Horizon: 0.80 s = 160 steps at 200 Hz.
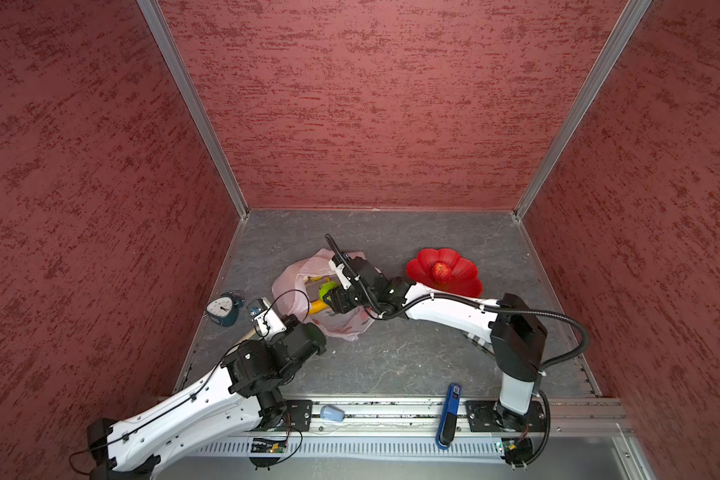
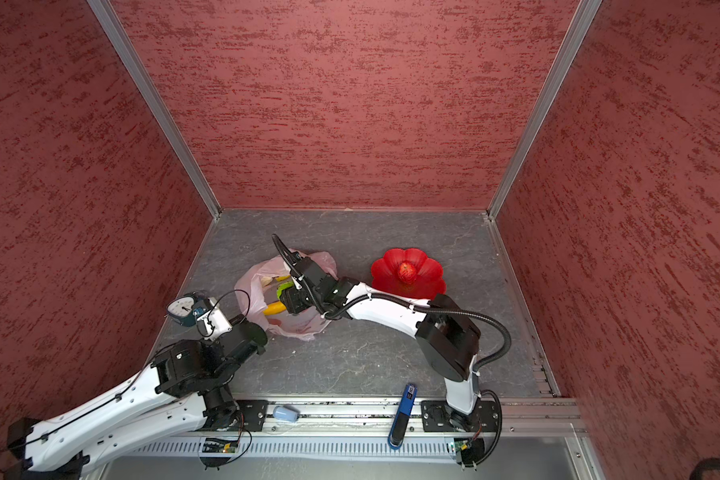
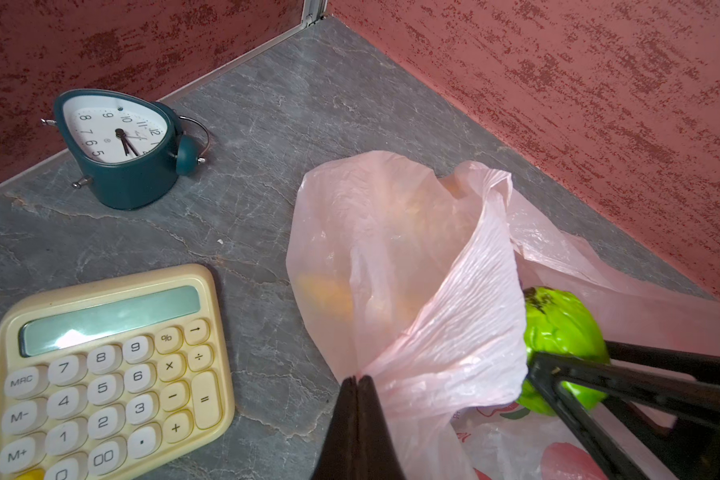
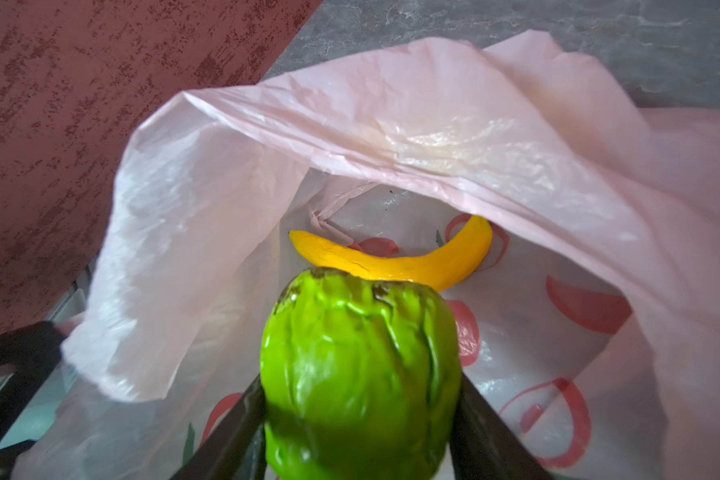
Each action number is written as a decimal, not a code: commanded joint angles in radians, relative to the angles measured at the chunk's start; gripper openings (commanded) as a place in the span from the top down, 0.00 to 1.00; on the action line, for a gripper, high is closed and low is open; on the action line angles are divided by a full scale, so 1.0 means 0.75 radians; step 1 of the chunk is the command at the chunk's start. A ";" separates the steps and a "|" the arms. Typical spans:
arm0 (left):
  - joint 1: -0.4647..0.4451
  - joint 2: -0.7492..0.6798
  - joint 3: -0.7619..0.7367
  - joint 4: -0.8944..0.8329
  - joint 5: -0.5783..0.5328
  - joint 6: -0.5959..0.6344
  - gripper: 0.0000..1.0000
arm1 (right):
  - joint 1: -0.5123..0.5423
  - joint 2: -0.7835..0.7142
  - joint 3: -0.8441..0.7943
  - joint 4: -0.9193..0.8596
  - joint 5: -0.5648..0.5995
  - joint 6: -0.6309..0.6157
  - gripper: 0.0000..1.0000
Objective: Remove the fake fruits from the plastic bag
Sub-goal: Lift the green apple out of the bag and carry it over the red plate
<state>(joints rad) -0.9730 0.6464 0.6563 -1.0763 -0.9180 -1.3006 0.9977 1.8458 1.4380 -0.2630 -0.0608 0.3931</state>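
Note:
The pale pink plastic bag [image 1: 341,328] [image 2: 300,326] [image 4: 391,124] lies open at the middle left of the floor. My left gripper [image 3: 357,380] is shut on a gathered edge of the bag [image 3: 433,311] and holds it up. My right gripper [image 4: 360,395] [image 1: 328,293] reaches into the bag's mouth and is shut on the green round fruit [image 4: 358,365] [image 3: 558,324] [image 2: 283,287]. A yellow banana [image 4: 391,266] [image 1: 319,306] lies in the bag just beyond it. Another yellow fruit shows in the bag's open mouth, behind the green one. A red apple [image 1: 441,271] [image 2: 407,272] sits in the red dish.
The red flower-shaped dish [image 1: 466,270] stands right of the bag. A teal alarm clock [image 1: 223,309] [image 3: 117,145] and a cream calculator [image 3: 105,374] lie left of the bag near the side wall. A blue stapler-like tool [image 1: 449,411] and a pale blue cup [image 1: 332,413] rest on the front rail.

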 commanded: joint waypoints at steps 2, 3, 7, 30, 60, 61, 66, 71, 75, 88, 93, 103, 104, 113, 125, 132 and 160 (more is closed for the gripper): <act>0.019 -0.013 0.007 0.073 0.016 0.078 0.97 | 0.006 -0.109 -0.021 -0.093 0.051 -0.047 0.65; 0.021 -0.014 0.007 0.075 0.018 0.080 0.97 | 0.006 -0.112 -0.021 -0.096 0.053 -0.049 0.65; 0.026 -0.015 0.006 0.090 0.026 0.091 0.97 | 0.005 -0.130 -0.022 -0.108 0.060 -0.054 0.66; 0.058 -0.005 -0.001 0.163 0.073 0.160 0.97 | 0.002 -0.223 0.002 -0.194 0.135 -0.089 0.65; 0.074 0.007 -0.011 0.241 0.118 0.215 0.97 | -0.042 -0.328 0.032 -0.264 0.194 -0.110 0.65; 0.074 0.007 -0.012 0.245 0.120 0.216 0.97 | -0.044 -0.331 0.034 -0.265 0.195 -0.110 0.65; 0.075 0.011 -0.014 0.257 0.127 0.225 0.97 | -0.059 -0.348 0.037 -0.272 0.199 -0.113 0.65; 0.079 0.018 -0.016 0.267 0.136 0.233 0.97 | -0.075 -0.364 0.041 -0.276 0.203 -0.114 0.65; 0.082 0.022 -0.015 0.272 0.144 0.238 0.97 | -0.086 -0.377 0.042 -0.278 0.207 -0.117 0.66; 0.093 0.039 -0.008 0.278 0.163 0.250 0.97 | -0.131 -0.421 0.043 -0.278 0.225 -0.121 0.66; 0.094 0.046 -0.006 0.277 0.168 0.254 0.97 | -0.149 -0.438 0.042 -0.274 0.227 -0.124 0.66; 0.099 0.055 0.000 0.280 0.177 0.262 0.97 | -0.189 -0.470 0.040 -0.268 0.235 -0.131 0.66; 0.100 0.057 0.001 0.280 0.178 0.263 0.97 | -0.193 -0.472 0.040 -0.268 0.237 -0.131 0.66; 0.099 0.060 0.000 0.288 0.183 0.271 0.97 | -0.234 -0.496 0.039 -0.271 0.257 -0.133 0.66; 0.103 0.060 -0.002 0.305 0.190 0.284 0.97 | -0.291 -0.516 0.027 -0.267 0.286 -0.145 0.66; 0.106 0.058 -0.006 0.314 0.194 0.291 0.97 | -0.328 -0.516 0.017 -0.265 0.305 -0.144 0.66; 0.114 0.062 -0.004 0.330 0.211 0.309 0.97 | -0.471 -0.586 -0.054 -0.233 0.299 -0.134 0.67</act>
<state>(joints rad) -0.8974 0.6937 0.6559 -0.8570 -0.7788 -1.1042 0.7136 1.4475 1.4292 -0.4515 0.1257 0.3031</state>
